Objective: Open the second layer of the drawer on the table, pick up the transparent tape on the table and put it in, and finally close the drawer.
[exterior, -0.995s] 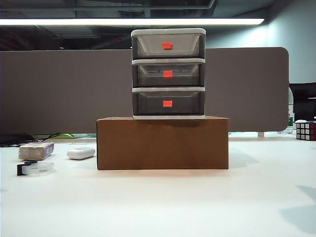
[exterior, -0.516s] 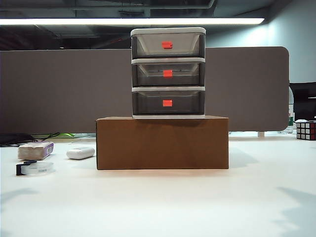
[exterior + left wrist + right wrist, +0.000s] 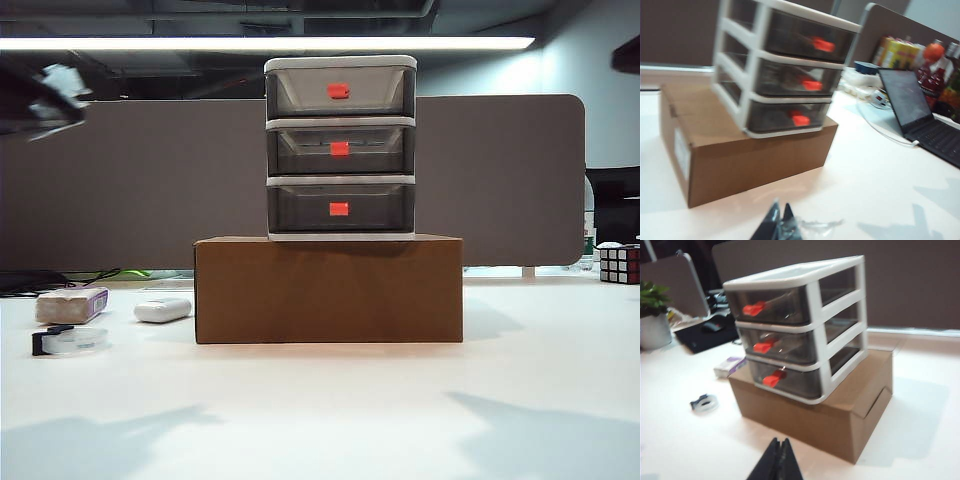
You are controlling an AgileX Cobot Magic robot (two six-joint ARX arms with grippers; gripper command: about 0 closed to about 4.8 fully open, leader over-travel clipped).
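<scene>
The drawer (image 3: 340,148) stands on a brown cardboard box, all three layers pushed in. Its second layer (image 3: 340,152) carries a red-orange tab (image 3: 340,149). The transparent tape (image 3: 70,341) lies on the white table (image 3: 330,410) at the far left, also seen in the right wrist view (image 3: 705,403). My left gripper (image 3: 781,207) is shut and empty, high over the table left of the box, facing the drawer (image 3: 785,65). My right gripper (image 3: 780,441) is shut and empty on the other side, looking at the drawer (image 3: 800,330). Both are far from the tape.
The cardboard box (image 3: 330,290) fills the table's middle. A white oblong case (image 3: 163,310) and a beige block with a purple label (image 3: 72,305) lie near the tape. A Rubik's cube (image 3: 620,265) sits far right. A laptop (image 3: 920,115) lies to one side.
A blurred left arm has come into the exterior view at the top left and a dark piece at the top right. Shadows have spread over the table front. Nothing on the table moved.
</scene>
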